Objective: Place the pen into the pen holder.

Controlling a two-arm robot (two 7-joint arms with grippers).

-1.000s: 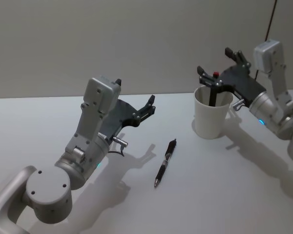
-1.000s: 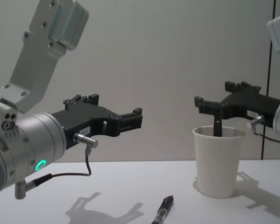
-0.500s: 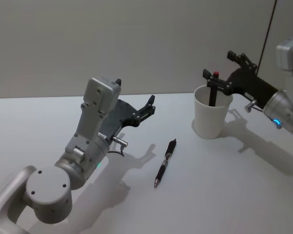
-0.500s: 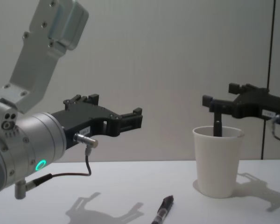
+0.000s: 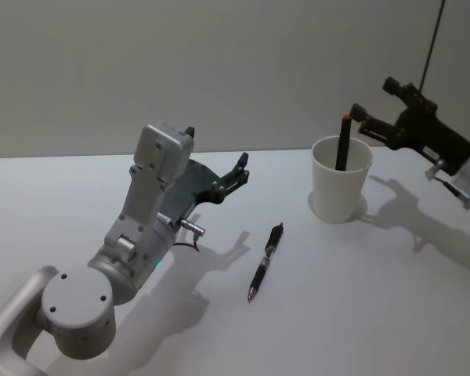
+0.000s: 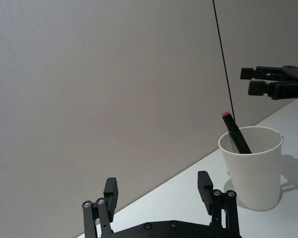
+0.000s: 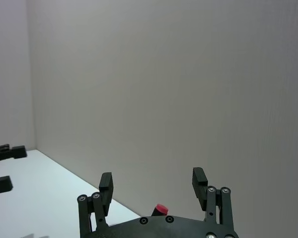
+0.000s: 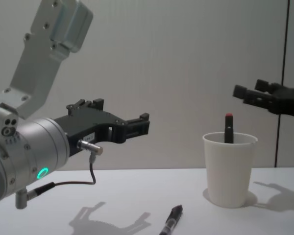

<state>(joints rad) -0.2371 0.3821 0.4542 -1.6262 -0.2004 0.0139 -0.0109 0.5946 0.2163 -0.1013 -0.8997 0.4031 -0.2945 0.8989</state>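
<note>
The pen holder is a white paper cup (image 5: 341, 192) (image 8: 230, 169) (image 6: 253, 173) standing at the table's right. A black pen with a red top (image 5: 342, 145) (image 8: 229, 129) (image 6: 236, 136) leans inside it, its red end (image 7: 161, 208) poking above the rim. Another black pen (image 5: 265, 261) (image 8: 170, 222) lies flat on the table, left of the cup and nearer to me. My right gripper (image 5: 372, 98) (image 8: 249, 89) (image 7: 152, 178) (image 6: 249, 81) hovers open and empty, up and to the right of the cup. Over the table's left middle, my left gripper (image 5: 217, 147) (image 8: 120, 113) (image 6: 158, 184) is held open and empty.
The white table (image 5: 376, 313) carries only the cup and the loose pen. A thin dark cable (image 5: 432, 39) runs up the grey wall behind the right arm. My left arm's bulky elbow (image 5: 78, 309) fills the near left corner.
My right gripper has drawn back from over the cup, up and to the right. The red-topped pen stays leaning in the cup. The left arm and the loose pen have not moved.
</note>
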